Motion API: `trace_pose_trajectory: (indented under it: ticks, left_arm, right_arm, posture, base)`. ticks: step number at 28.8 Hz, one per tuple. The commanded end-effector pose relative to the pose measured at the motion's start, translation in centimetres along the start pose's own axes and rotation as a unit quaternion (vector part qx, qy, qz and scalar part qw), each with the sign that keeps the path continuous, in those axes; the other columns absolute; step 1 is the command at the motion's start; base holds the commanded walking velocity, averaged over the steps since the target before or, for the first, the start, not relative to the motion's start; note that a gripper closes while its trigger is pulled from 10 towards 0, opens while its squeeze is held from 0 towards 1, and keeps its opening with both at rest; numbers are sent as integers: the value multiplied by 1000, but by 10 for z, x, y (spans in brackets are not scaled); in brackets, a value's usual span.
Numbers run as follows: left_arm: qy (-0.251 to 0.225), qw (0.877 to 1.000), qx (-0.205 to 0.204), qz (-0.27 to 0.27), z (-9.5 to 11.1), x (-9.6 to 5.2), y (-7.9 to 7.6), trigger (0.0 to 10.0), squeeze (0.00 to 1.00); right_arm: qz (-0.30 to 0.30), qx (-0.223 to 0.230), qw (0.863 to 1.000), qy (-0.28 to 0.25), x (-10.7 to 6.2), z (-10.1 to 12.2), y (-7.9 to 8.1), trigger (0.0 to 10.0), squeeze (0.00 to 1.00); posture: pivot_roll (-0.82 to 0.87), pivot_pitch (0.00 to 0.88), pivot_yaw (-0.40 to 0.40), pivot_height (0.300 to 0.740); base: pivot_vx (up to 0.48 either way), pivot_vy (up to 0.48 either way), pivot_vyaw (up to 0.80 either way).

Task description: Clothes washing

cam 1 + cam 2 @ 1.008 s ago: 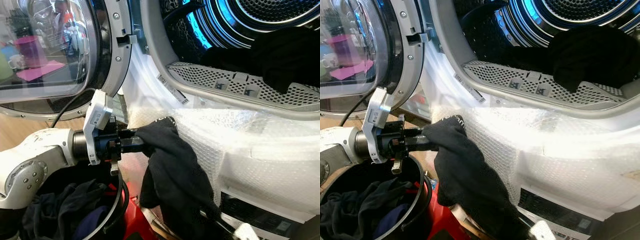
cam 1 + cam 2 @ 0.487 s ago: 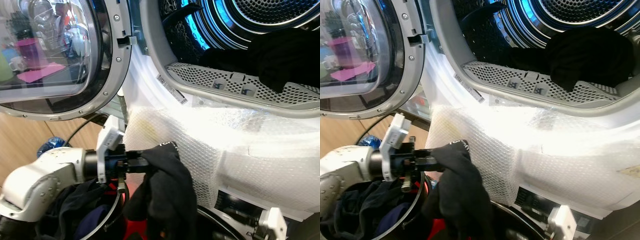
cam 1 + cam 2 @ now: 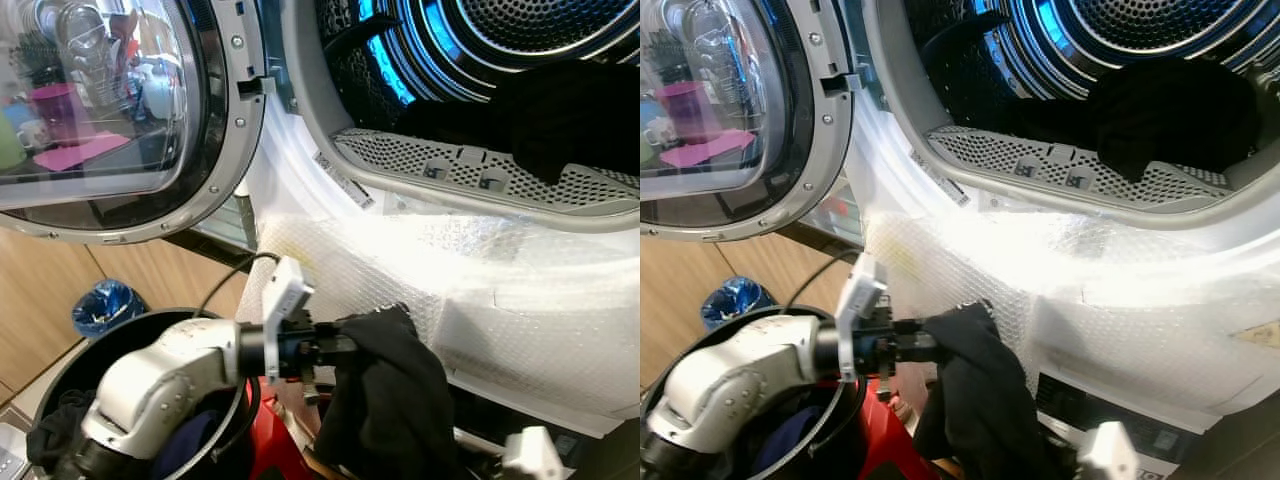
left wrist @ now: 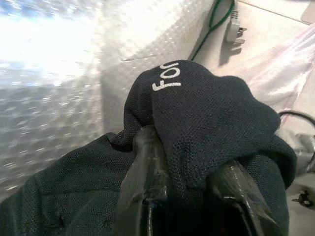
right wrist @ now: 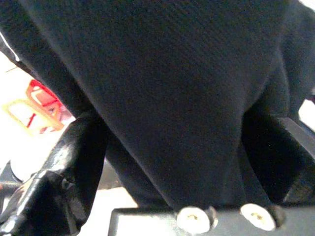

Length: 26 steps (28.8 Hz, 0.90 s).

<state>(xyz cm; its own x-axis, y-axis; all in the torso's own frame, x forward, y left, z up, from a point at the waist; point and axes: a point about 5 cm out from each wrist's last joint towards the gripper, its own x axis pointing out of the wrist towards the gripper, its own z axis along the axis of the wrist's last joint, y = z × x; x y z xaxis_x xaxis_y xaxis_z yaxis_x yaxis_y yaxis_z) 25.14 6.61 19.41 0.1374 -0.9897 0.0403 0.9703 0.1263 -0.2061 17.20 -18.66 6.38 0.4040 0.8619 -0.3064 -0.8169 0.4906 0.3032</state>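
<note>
Left hand [image 3: 345, 343] pinching dark garment [image 3: 385, 400] at bunched top fold, below washer opening [image 3: 470, 180], beside laundry basket [image 3: 240, 395]. Soft, limp, light (likely drags, snags on rim). Right hand [image 5: 162, 147] spread, garment between fingers.

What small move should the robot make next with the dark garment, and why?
Probably lift the left gripper up toward the drum opening. Its fingers are shut on the dark garment, which hangs low before the bubble-wrapped front, well below the perforated rim. The right gripper sits under the hanging cloth and could help raise it.
</note>
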Motion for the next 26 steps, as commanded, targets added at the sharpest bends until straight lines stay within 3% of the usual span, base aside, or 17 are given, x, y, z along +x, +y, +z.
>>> trace_pose_trajectory:
  ticks: [1, 7, 10, 11, 13, 14, 18, 19, 24, 26]
  left_arm:
    - [-3, 1000, 9, -1, -1, 3, -2, 0, 0]
    - [-8, 1000, 2, -6, -2, 8, -5, 0, 0]
    - [-10, 1000, -3, -10, -3, 10, -6, 0, 0]
    - [-11, 1000, -4, -10, -3, 11, -7, 0, 0]
    - [-12, 1000, -4, -10, -3, 12, -8, 0, 0]
    - [-12, 1000, -4, -10, -3, 12, -8, 0, 0]
    - [-19, 1000, -8, -7, -1, 13, -7, 0, 0]
    - [-26, 1000, -16, -7, 0, 14, -8, 0, 0]
    - [-30, 999, -23, -8, 1, 15, -10, 0, 0]
    - [-28, 999, -28, -8, 0, 15, -11, 0, 0]
  right_arm:
    - [-4, -3, 1000, -4, 13, 1, 1, 10000, 1000]
    - [-64, -16, 998, 2, 24, -3, -13, 10000, 1000]
    - [-129, -26, 991, -12, 31, 0, -28, 10000, 1000]
    - [-169, -14, 985, -41, 36, 6, -37, 10000, 580]
    - [-173, -2, 983, -67, 38, 11, -38, 10000, 588]
    - [-171, 7, 981, -87, 40, 15, -38, 10000, 12]
    - [-151, 38, 974, -162, 43, 28, -34, 10000, 0]
    - [-138, 52, 968, -206, 42, 36, -32, 10000, 0]
    - [-109, 64, 960, -249, 40, 44, -27, 10000, 0]
    - [-61, 75, 952, -291, 34, 51, -18, 10000, 0]
  posture:
    - [-54, 62, 74, 740]
    - [-52, 54, 71, 740]
    - [-51, 46, 67, 740]
    - [-51, 46, 67, 740]
    - [-51, 46, 67, 740]
    - [-45, 34, 66, 740]
    - [-44, 20, 69, 740]
    - [-43, 17, 70, 740]
    - [-43, 16, 73, 740]
    - [-43, 21, 78, 740]
  base:
    - [0, 0, 0]
    - [0, 0, 0]
    - [0, 0, 0]
    - [0, 0, 0]
    - [0, 0, 0]
    - [0, 0, 0]
    - [0, 0, 0]
    - [0, 0, 0]
    - [0, 0, 0]
    - [0, 0, 0]
